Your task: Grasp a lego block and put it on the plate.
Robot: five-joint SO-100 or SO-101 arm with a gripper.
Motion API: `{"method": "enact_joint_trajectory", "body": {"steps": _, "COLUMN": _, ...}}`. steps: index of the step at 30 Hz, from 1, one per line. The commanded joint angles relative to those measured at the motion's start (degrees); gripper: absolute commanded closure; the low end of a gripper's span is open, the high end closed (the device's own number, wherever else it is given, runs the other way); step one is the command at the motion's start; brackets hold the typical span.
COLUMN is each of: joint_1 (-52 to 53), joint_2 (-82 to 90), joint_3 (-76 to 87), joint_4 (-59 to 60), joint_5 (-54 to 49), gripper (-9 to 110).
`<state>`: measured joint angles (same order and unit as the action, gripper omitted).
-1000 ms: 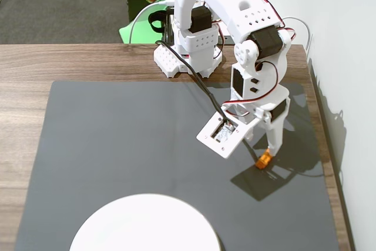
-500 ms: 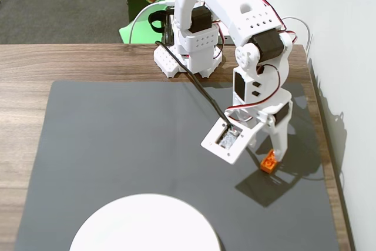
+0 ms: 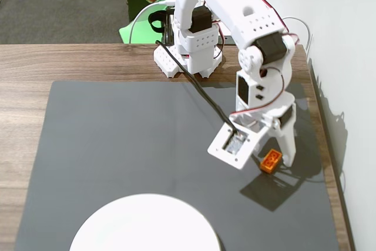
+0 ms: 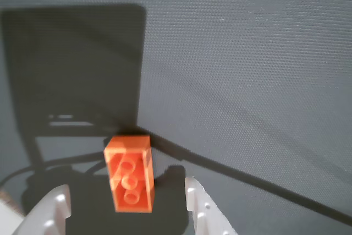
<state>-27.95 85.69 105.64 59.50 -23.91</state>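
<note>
Lego block (image 3: 271, 160): small orange brick lying on the dark grey mat (image 3: 117, 145), in the right part of the fixed view, just beside the lower end of the white arm (image 3: 235, 33). In the wrist view the same block (image 4: 130, 173) sits low and left of centre, seen hollow side up: three round tubes run in a row along its length, inside a raised rim. Its long axis runs nearly top to bottom of that frame, leaning slightly left at the top. In the fixed view the long axis runs diagonally, from lower left to upper right.

Gripper (image 4: 129, 205): spread, holding nothing. The wrist view shows its two pale fingertips (image 4: 201, 207) rising from the bottom edge, one on either side of the block's near end, with a clear gap to each; no contact is seen. In the fixed view the gripper (image 3: 276, 160) is mostly masked by the wrist camera housing (image 3: 235, 145), and only one finger, to the right of the block, shows plainly.

Plate (image 3: 144, 224): plain white, round, at the lower edge of the fixed view, left of centre and cut off by the frame; well apart from the block. It does not appear in the wrist view.

Wooden table (image 3: 23, 80): seen as a sliver at the lower left edge of the wrist view, and in the fixed view, bordering the mat at the left, top and right. The wrist view shows mat and hard-edged shadows, besides the block and fingertips.
</note>
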Motion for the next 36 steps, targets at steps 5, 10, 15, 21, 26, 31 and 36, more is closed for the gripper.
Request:
{"method": "enact_joint_trajectory", "body": {"steps": 5, "joint_1": 0.2, "joint_2": -2.5, "joint_3": -4.8, "joint_4": -1.4, "joint_5": -1.1, "gripper": 74}}
{"method": "enact_joint_trajectory", "body": {"steps": 10, "joint_1": -0.1, "joint_2": -3.8, "joint_3": -6.6, "joint_4": -1.3, "joint_5": -1.0, "gripper": 74}}
{"method": "enact_joint_trajectory", "body": {"steps": 15, "joint_1": -0.5, "joint_2": -3.9, "joint_3": -8.3, "joint_4": 0.2, "joint_5": -0.9, "gripper": 74}}
{"method": "enact_joint_trajectory", "body": {"steps": 21, "joint_1": -1.1, "joint_2": -3.9, "joint_3": -8.3, "joint_4": 1.0, "joint_5": -0.5, "gripper": 66}}
{"method": "enact_joint_trajectory", "body": {"steps": 26, "joint_1": -1.2, "joint_2": -4.3, "joint_3": -8.2, "joint_4": 2.6, "joint_5": -0.1, "gripper": 60}}
{"method": "enact_joint_trajectory", "body": {"steps": 31, "joint_1": -1.1, "joint_2": -5.2, "joint_3": -8.3, "joint_4": 2.4, "joint_5": -0.3, "gripper": 60}}
{"method": "enact_joint_trajectory", "body": {"steps": 36, "joint_1": -1.1, "joint_2": -6.2, "joint_3": -8.4, "joint_4": 1.3, "joint_5": -0.7, "gripper": 67}}
